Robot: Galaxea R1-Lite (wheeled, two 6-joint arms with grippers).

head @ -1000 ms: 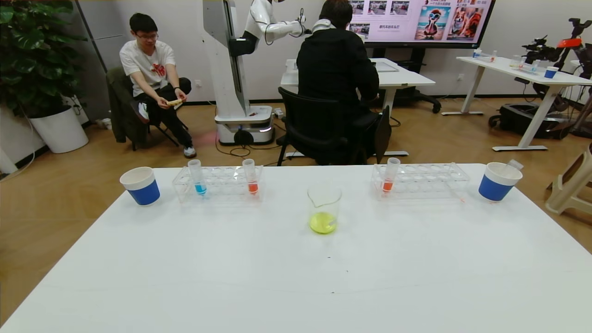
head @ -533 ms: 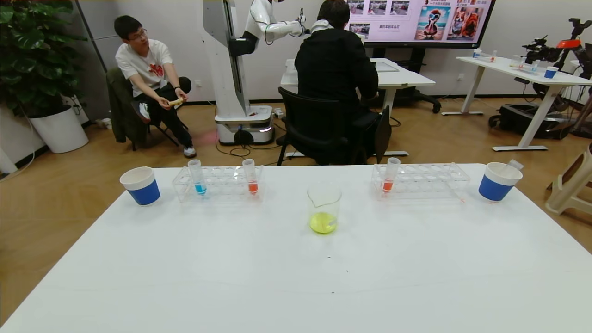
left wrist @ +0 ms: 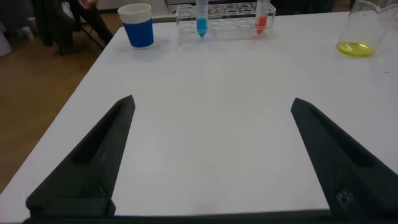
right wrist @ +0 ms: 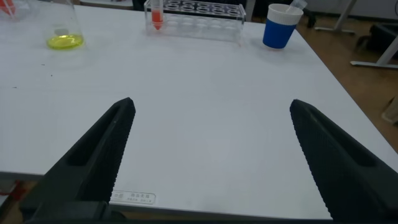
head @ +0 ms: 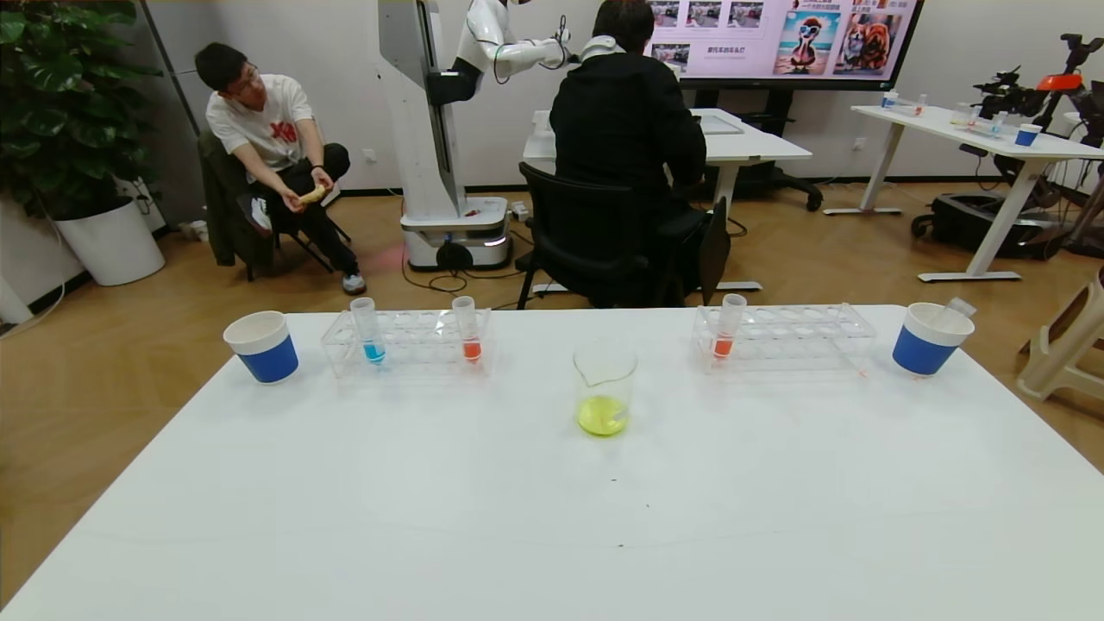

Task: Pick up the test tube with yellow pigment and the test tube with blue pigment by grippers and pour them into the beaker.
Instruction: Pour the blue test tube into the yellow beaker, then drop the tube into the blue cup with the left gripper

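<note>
The beaker (head: 605, 388) stands mid-table with yellow-green liquid in its bottom; it also shows in the left wrist view (left wrist: 364, 31) and the right wrist view (right wrist: 62, 28). The test tube with blue pigment (head: 369, 332) stands upright at the left end of the left rack (head: 414, 343), and shows in the left wrist view (left wrist: 201, 18). No tube holding yellow liquid is in view. My left gripper (left wrist: 212, 102) is open and empty, low over the near table. My right gripper (right wrist: 211, 102) is open and empty likewise. Neither shows in the head view.
Orange-red tubes stand in the left rack (head: 467, 328) and the right rack (head: 727, 326). Blue-and-white paper cups stand at the far left (head: 262, 347) and far right (head: 927, 339); a clear tube (head: 957, 307) sticks out of the right cup. People and furniture are beyond the table.
Nothing on the table has moved. The seated man in the background has leaned to the left.
</note>
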